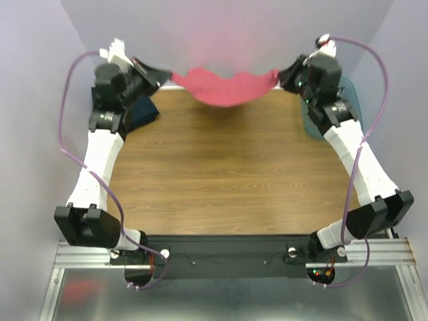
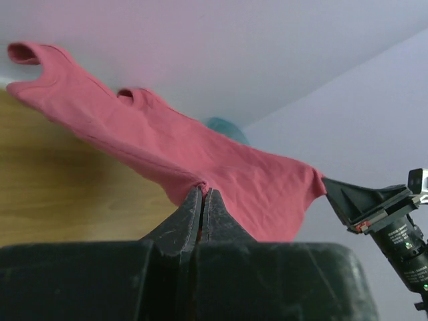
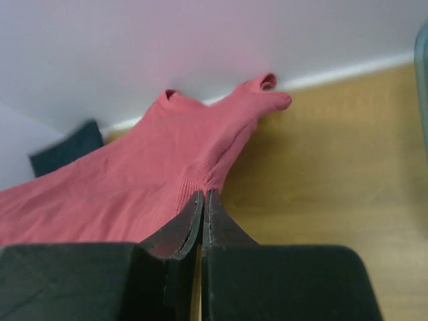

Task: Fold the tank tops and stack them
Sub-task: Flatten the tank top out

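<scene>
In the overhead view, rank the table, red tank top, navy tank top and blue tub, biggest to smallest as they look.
1. table
2. red tank top, stretched along the far edge
Unranked: navy tank top and blue tub. Both are largely hidden, so I can't order them.

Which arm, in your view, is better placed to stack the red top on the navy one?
Probably left: left gripper holds the red top beside the navy top; right gripper is far across.
</scene>
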Available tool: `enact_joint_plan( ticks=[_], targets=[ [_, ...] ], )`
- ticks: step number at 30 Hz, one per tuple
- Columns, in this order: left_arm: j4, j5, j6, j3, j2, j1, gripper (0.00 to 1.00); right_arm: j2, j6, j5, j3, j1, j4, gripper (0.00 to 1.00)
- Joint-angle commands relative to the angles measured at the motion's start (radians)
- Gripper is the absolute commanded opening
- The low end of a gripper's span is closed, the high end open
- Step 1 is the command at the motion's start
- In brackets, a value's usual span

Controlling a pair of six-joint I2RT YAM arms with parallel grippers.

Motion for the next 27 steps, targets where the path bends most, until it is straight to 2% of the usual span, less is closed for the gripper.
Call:
enact_joint_plan(
  ticks=[1, 4, 5, 9, 11, 16, 23, 27],
  targets=[
    [0.084, 0.029, -0.015, -0.331, -0.088, -0.002, 0.00, -0.099, 0.095, -0.044, -0.375, -0.002, 0.032, 0.00],
    [0.101, 0.028, -0.026, -0.636, -0.202, -0.011, 0.00, -0.220, 0.167, -0.080, -0.615, -0.003, 0.039, 0.00],
    [0.104, 0.028, -0.029, -0.771, -0.229, -0.017, 0.00, -0.244, 0.178, -0.092, -0.759, -0.002, 0.039, 0.00],
    [0.114, 0.031, -0.069, -1.015, -0.354, -0.030, 0.00, -0.379, 0.249, -0.114, -1.013, -0.002, 0.028, 0.00],
    [0.112, 0.034, -0.086, -1.092, -0.382, -0.036, 0.00, -0.430, 0.284, -0.149, -1.068, -0.002, 0.007, 0.00],
    [0.036, 0.010, -0.085, -1.149, -0.437, -0.073, 0.00, -0.478, 0.327, -0.192, -1.199, -0.002, -0.044, 0.00],
    [-0.041, -0.020, -0.097, -1.197, -0.472, -0.120, 0.00, -0.531, 0.356, -0.166, -1.230, -0.002, -0.136, 0.00],
    [-0.080, -0.029, -0.101, -1.191, -0.486, -0.155, 0.11, -0.580, 0.379, -0.138, -1.207, -0.002, -0.231, 0.02]
  ],
)
